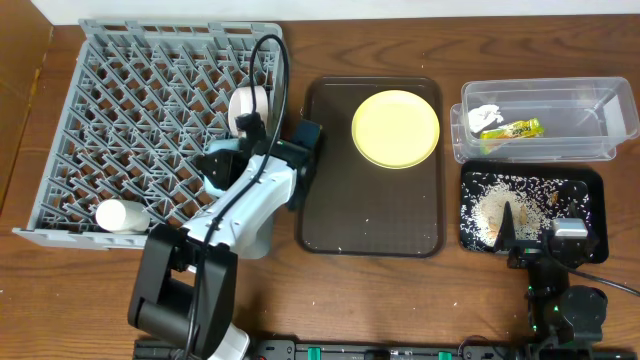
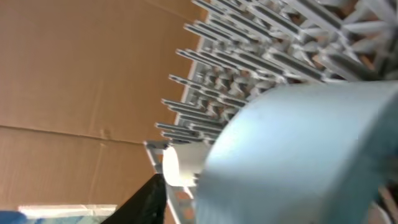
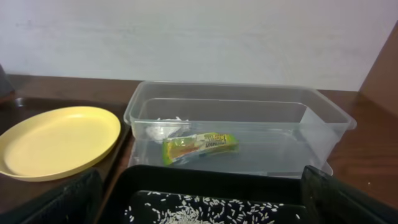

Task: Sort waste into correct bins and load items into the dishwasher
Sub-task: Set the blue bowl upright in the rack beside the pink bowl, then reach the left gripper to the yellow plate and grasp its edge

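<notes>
Left part of the counter (image 1: 500,40): large square grey plastic dish rack (image 1: 130,110) with a grid of upright pegs. A white bowl (image 1: 249,105) stands on edge among the pegs in the rack's far-right part. A small white cup (image 1: 121,215) lies on its side at the near-left corner.

The left fingers (image 1: 228,160) hang over the right half of the rack, just near of the white bowl. In the left wrist view we see a light blue bowl (image 2: 298,155), blurred and close against the camera, with pegs behind it. Only one dark finger shows, at the lower left edge. We cannot tell how far the left fingers are spread, nor whether they pinch the bowl.

Centre: dark brown rectangular serving tray (image 1: 370,215), with a round pale yellow plate (image 1: 396,128) lying flat in its far-right part.

Right, far: clear plastic rectangular tub (image 1: 600,125). It holds a green-and-orange snack wrapper (image 1: 512,129), with a crumpled white tissue (image 1: 483,116) just left of the wrapper.

Right, near: shallow black rectangular tray (image 1: 590,195), just beside the tub. Loose white rice-like scraps (image 1: 500,205) are scattered in it, densest toward the left.

The right fingers (image 1: 540,230) sit at the near edge of the black tray, spread wide, with nothing between them.
</notes>
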